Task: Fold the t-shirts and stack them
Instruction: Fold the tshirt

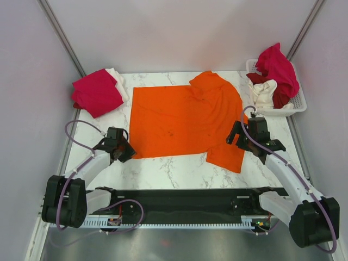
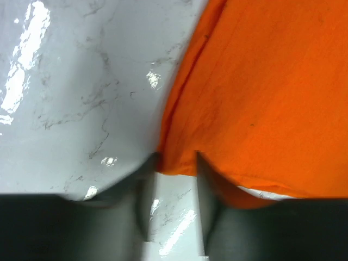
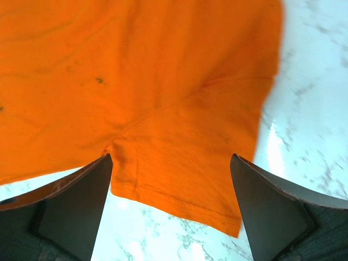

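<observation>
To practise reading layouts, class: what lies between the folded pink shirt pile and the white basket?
The spread orange t-shirt, on the marble table, seen in the top view.

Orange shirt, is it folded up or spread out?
Spread out: the orange shirt lies mostly flat across the table, with one rumpled far corner.

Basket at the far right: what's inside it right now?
A crimson-pink shirt heaped on top, rising above the basket rim; below it a cream shirt and a dark red shirt. Anything under those, and the basket floor, is covered.
</observation>
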Tool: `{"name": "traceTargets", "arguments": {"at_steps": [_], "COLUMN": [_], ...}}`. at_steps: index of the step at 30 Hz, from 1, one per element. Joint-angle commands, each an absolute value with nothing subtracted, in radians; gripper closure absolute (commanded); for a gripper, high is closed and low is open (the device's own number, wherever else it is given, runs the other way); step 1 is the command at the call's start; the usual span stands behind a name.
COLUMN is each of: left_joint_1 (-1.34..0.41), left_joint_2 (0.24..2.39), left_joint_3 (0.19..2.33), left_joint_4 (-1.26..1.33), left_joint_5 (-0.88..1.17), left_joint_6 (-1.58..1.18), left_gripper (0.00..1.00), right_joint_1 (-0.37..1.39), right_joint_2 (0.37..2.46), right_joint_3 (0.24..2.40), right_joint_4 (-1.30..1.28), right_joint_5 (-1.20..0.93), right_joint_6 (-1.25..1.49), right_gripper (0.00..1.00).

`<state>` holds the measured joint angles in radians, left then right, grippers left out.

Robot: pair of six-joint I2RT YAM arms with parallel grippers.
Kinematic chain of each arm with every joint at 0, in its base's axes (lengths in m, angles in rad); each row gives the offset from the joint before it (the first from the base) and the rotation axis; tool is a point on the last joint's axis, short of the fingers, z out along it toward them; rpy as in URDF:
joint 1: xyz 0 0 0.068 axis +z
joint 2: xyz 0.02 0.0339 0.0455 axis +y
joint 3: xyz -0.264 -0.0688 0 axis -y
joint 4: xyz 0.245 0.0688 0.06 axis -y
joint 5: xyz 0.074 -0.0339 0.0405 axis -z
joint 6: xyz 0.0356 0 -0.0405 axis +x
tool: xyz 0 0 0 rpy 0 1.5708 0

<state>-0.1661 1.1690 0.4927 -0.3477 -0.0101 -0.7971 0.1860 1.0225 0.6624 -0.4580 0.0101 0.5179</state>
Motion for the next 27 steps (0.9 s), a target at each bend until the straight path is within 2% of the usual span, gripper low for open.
{"name": "traceTargets", "arguments": {"at_steps": [1,8,17,22,27], "left_joint_1": [-0.175,-0.175,-0.176,-0.176,-0.175], "left_joint_2": [1.166,1.132,1.141,1.141,1.134], "left_joint_3": [0.492,0.474,0.482,0.482,0.480], "left_joint_4": [-0.350,-0.350,-0.351,-0.351,-0.350], "left_joint_5": [-0.067,-0.074,-0.078,-0.080,-0.081], "left_joint_6": [-0.819,-0.825,-0.822,-0.824,-0.822], "left_gripper": [0.98,0.98,0.98,0.98,0.98], "right_joint_1": [0.179,0.164,0.163,0.161,0.163], "right_joint_2": [0.936,0.905,0.876,0.861,0.810], "right_joint_3": [0.640,0.604,0.546,0.506,0.411], "right_joint_4": [-0.534,-0.557,-0.641,-0.687,-0.677], "right_joint_5": [0.219,0.084,0.166,0.130,0.080], "right_joint_6": [0.638,0.781,0.880,0.917,0.963], "right_gripper": [0.02,0.02,0.02,0.10,0.11]}}
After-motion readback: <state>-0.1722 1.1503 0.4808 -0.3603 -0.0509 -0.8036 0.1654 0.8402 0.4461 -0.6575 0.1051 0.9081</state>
